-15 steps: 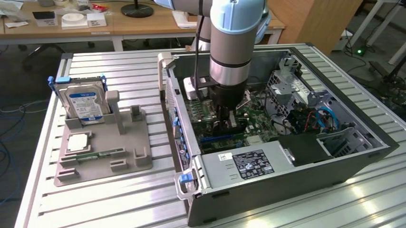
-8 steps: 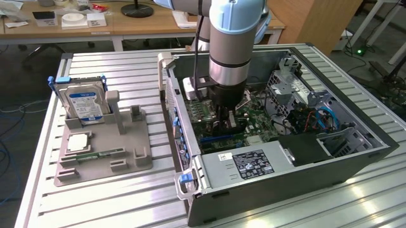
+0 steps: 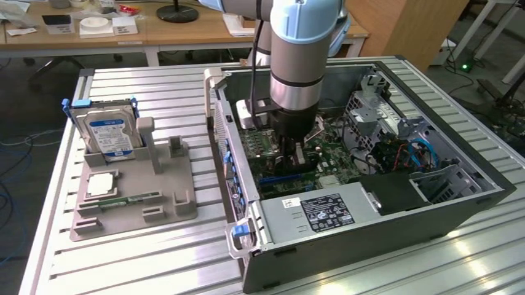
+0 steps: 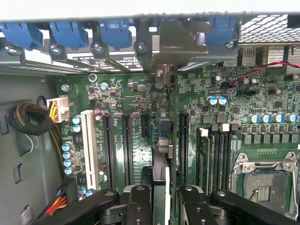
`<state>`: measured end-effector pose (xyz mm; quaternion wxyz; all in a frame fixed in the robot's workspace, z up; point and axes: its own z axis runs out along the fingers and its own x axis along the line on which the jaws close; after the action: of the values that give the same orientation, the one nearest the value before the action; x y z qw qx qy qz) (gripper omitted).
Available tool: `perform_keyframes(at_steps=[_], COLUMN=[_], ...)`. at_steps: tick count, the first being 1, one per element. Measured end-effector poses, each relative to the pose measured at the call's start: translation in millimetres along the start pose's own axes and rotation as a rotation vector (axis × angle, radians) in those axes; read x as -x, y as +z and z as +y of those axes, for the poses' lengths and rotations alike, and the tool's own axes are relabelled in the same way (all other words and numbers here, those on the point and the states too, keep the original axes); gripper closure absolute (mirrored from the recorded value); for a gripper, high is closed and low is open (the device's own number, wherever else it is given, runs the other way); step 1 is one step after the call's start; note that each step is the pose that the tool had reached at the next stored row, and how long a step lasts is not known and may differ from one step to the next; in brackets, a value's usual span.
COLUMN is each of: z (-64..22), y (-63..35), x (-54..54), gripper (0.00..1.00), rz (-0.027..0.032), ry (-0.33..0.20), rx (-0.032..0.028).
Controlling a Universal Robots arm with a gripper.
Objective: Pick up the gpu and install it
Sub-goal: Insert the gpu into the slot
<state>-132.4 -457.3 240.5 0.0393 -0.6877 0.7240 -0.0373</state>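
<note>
Tray (image 3: pixel 135 209), grey moulded plastic with ribbed pockets, left of frame in the exterior view, on a slatted metal surface (image 3: pixel 147 92). It carries an upright silver hard drive (image 3: pixel 109 136) with a blue label, a pale square chip (image 3: pixel 100 184) and a narrow green memory stick (image 3: pixel 119 200).

Computer case (image 3: pixel 443 206), dark sheet steel, lid off, centre to right of frame. Inside lie a green motherboard (image 3: pixel 332 166) dense with small parts, a boxy grey power supply (image 3: pixel 320 215) with a black label, and blue and red cables (image 3: pixel 410 150) toward the right.

Arm (image 3: pixel 299 55), pale blue and silver cylinder, descending from the top centre into the case. Gripper (image 4: pixel 159 199), black, jointed, low in the wrist view, closed narrowly on the gpu (image 4: pixel 160 140). The card stands edge-on between the fingers (image 4: pixel 138 204), a thin dark blade with a pale strip along one side, its folded metal bracket (image 4: pixel 180 40) up among the blue slot clips (image 4: pixel 70 33) at the case's rear wall.

Handling judgement: the card sits over the long black slots (image 4: pixel 126 145), apparently at or very near one; whether it is fully seated cannot be told. A good seat would call for the edge kept parallel to the slot, the bracket lined up with its rear opening, and a straight push without rocking.
</note>
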Motion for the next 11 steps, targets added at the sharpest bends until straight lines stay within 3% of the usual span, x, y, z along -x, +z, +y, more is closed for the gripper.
perform_keyframes(at_steps=[11], z=[0.0], y=[0.1], x=[0.8], gripper=[0.73], rz=[-0.0007], ry=[-0.006], rx=[0.0000])
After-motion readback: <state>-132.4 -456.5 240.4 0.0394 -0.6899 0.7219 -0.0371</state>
